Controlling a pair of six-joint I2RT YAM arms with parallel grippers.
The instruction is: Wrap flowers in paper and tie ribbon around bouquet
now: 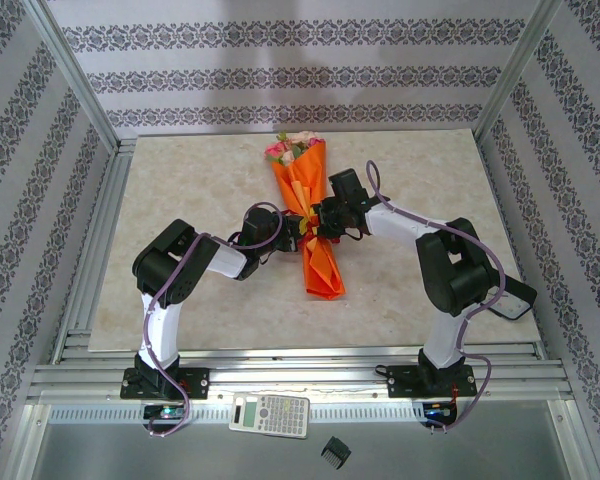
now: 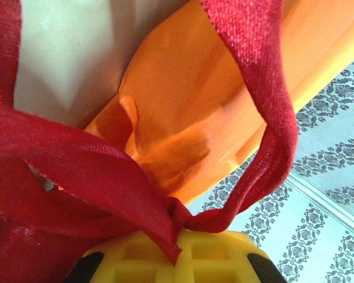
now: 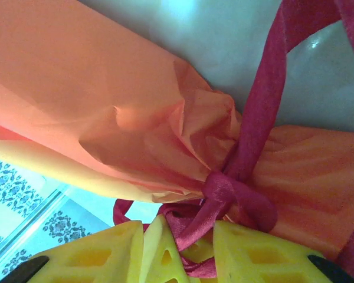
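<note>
**Entry: ribbon knot at the bouquet's waist, tightening stage**

Item. The bouquet (image 1: 300, 180) lies flat near the middle of the table (image 1: 180, 180). The flowers (image 1: 288, 150) point to the far edge and the paper tail runs toward the near edge, a little right of centre.

Binding. The ribbon (image 3: 259, 118) goes round the pinched waist of the paper (image 2: 189, 106). A knot (image 3: 221, 191) sits against the creases, so I judge the wrap done and the tie formed but not yet drawn snug.

Left gripper (image 2: 180, 250). It is closed on one ribbon strand, which runs out from between its fingers. It sits just beside the waist, on the side toward the table's left edge.

Right gripper (image 3: 183, 247). Its fingers stand partly apart with ribbon bunched between them. I cannot tell whether they pinch it. The knot is just beyond the fingertips, and the paper lies across the view behind it.

Handling note. I would pull the two ends level and in opposite directions, along the table and away from the waist. I would keep the pull slow, because the thin paper could tear or the bouquet could slew. A firm bite on the right strand needs confirming first.
</note>
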